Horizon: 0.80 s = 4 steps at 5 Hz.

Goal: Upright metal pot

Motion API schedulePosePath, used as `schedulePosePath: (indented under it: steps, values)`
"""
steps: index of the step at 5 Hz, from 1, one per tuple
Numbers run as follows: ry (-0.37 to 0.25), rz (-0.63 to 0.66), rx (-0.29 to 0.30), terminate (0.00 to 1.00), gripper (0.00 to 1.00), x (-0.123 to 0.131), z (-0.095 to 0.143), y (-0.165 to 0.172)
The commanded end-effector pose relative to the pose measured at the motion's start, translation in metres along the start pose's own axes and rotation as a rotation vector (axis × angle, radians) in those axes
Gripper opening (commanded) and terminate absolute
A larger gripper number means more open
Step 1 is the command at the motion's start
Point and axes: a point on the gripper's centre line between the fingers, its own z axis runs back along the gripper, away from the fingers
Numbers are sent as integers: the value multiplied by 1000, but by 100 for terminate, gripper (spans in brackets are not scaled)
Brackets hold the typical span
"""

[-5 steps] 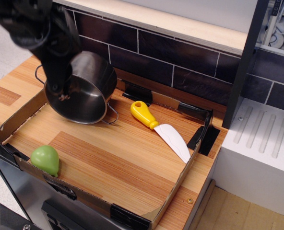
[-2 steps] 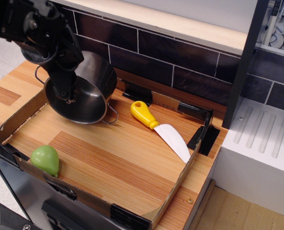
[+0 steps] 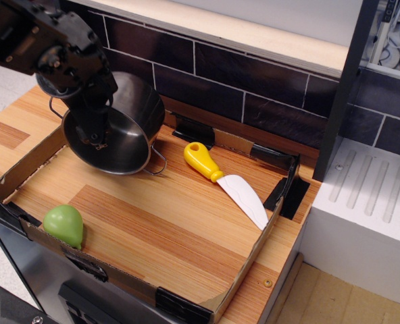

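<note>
Since a second ago the arm has come down and its black gripper (image 3: 97,138) has shifted right and deeper across the mouth of the metal pot (image 3: 119,128); the pot itself has not moved. Pot lies tilted in the back-left corner of the cardboard tray (image 3: 247,273), mouth facing forward and down-left, lower rim on the tray floor, closed base leaning up toward the dark tiled wall (image 3: 254,77). One wire loop handle juts right of the pot at floor level, the other shows at the pot's left, just over the tray's left wall. Gripper tip sits inside the pot's opening against the dark interior; fingers blend with the shadow, so cannot tell whether it is clenched on the rim or released. Right of the pot, near its right handle but apart from it, lies a yellow-handled knife (image 3: 226,182), white blade pointing away toward the tray's right wall. Well in front of the pot, at the tray's front-left corner, sits a green pear (image 3: 64,225), touching the front wall. Between pot, knife and pear the wooden floor is bare: broad open room forward and right of the pot. Behind and left of the pot, tray walls stand close. Tray rests on the counter (image 3: 7,128).
</note>
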Motion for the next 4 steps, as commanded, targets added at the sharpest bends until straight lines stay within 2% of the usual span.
schedulePosePath:
  steps: [1, 3, 4]
  values:
    - [-11, 28, 44, 0, 0, 9, 1, 16]
    - [20, 128, 48, 0, 0, 11, 4, 24]
    - [92, 175, 25, 0, 0, 12, 4, 29]
